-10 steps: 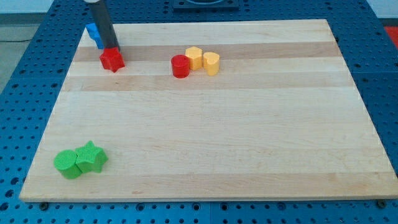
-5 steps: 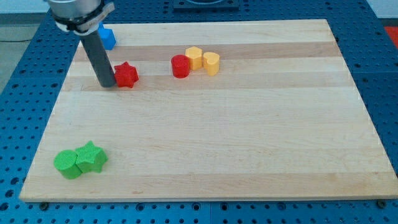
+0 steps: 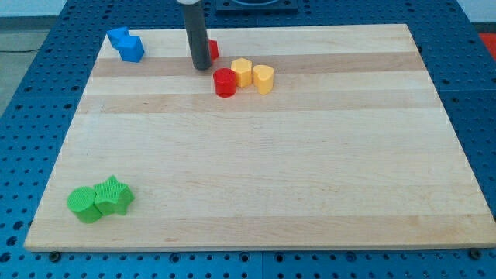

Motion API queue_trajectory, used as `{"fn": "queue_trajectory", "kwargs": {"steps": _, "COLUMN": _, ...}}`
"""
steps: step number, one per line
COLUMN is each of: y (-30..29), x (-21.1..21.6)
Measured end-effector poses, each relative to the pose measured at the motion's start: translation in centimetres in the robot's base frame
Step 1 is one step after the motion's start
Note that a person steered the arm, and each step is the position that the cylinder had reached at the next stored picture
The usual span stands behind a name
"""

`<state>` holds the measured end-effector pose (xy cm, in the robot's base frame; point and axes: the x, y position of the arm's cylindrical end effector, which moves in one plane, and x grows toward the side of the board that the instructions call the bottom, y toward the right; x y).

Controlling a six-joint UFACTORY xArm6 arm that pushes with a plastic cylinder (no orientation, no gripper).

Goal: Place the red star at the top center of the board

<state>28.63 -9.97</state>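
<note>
The red star (image 3: 212, 49), mostly hidden behind the rod, lies near the board's (image 3: 310, 170) top edge, left of centre, touching my tip (image 3: 201, 67) on its right; no claw fitted.

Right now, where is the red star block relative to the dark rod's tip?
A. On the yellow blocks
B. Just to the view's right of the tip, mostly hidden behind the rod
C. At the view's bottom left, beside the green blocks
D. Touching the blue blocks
B: only an edge of the red star block shows beside my tip, near the wooden board's top edge.
</note>
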Motion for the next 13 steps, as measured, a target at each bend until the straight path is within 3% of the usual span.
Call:
{"fn": "queue_trajectory", "kwargs": {"steps": 2, "y": -2.5, "x": -1.0}}
{"fn": "queue_trajectory", "kwargs": {"steps": 7, "y": -0.7, "x": -7.9}}
{"fn": "queue_trajectory", "kwargs": {"steps": 13, "y": 4.4, "x": -8.3}}
